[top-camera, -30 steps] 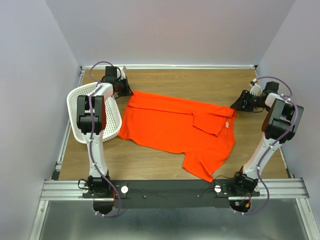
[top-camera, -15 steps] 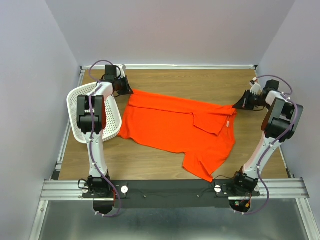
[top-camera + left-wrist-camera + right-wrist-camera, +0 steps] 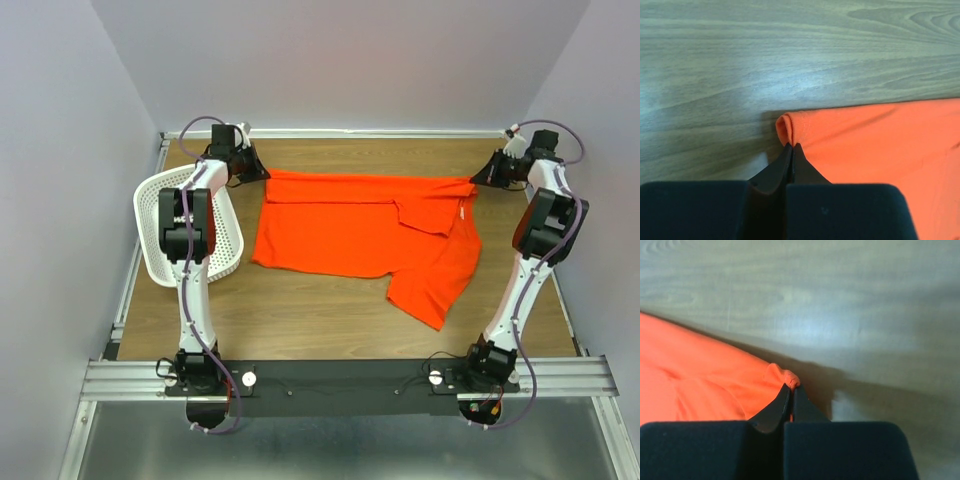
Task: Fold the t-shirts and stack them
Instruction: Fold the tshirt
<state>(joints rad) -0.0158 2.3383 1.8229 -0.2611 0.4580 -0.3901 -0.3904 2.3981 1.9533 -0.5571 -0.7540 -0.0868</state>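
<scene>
At the near edge, the two arm bases are sitting on a black mounting rail [image 3: 340, 378], and both arms are reaching away across the wooden table [image 3: 300, 310] toward its far side. Nearest the rail, one lobe of the orange-red t-shirt [image 3: 350, 225] is trailing toward the right arm's base and lying flat on the wood. Farther out, the body of the shirt is spreading wide across the middle of the table, mostly smooth, with a smaller flap of cloth lying folded over it near the right end. A small white neck label [image 3: 464, 211] is showing just beside that flap. To the left, a white perforated basket [image 3: 143, 200] is sitting tilted under the left arm, close to the shirt's left edge, though I cannot tell whether it is touching it. At the far side, the shirt's top edge is running taut and nearly straight between the grippers. The left gripper [image 3: 792, 146] is clamping its fingers together on the far left corner, where the hem is curling into a small roll just past the fingertips. The right gripper [image 3: 791, 388] is likewise pinching the far right corner, with a small bunch of cloth poking out beyond its closed tips.
</scene>
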